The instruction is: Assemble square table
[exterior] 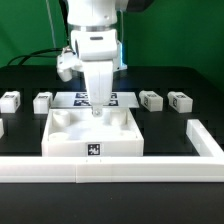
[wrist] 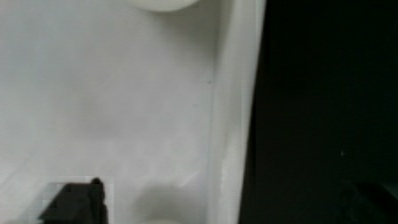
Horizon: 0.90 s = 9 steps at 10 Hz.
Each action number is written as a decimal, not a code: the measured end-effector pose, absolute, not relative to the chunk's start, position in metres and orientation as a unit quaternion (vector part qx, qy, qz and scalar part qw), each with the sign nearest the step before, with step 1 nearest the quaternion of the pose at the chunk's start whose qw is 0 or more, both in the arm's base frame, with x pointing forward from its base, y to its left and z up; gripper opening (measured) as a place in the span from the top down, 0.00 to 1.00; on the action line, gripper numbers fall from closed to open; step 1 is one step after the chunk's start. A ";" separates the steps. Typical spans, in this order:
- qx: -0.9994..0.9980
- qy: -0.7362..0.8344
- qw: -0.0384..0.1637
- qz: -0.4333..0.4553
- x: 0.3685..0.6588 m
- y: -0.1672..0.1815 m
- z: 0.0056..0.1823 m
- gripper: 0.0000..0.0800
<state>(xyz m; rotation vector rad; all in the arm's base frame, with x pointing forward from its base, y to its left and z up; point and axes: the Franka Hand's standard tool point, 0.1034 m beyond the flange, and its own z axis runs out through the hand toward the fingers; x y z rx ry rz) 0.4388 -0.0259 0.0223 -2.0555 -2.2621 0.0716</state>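
The square table's white slab lies on the black table in the middle of the exterior view, rim up, with a black-and-white tag on its near face. My gripper hangs straight down over the slab's far edge. In the wrist view the slab fills the frame next to the black table, with a round corner socket. One black finger shows over the slab; the other is lost against the dark. My gripper looks open and holds nothing. Several white block legs lie in a row behind.
The marker board lies flat behind the slab, partly hidden by the arm. A long white border wall runs along the front and turns back at the exterior view's right.
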 end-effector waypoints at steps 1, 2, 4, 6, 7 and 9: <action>-0.671 -0.740 0.045 0.025 0.437 -0.024 0.019 0.19; -0.670 -0.740 0.045 0.024 0.437 -0.023 0.018 0.19; -0.673 -0.737 0.045 0.023 0.437 -0.025 0.017 0.33; -0.674 -0.737 0.045 0.023 0.437 -0.026 0.017 0.50; -0.674 -0.737 0.045 0.024 0.436 -0.026 0.017 0.74; -0.675 -0.736 0.045 0.024 0.437 -0.026 0.017 0.90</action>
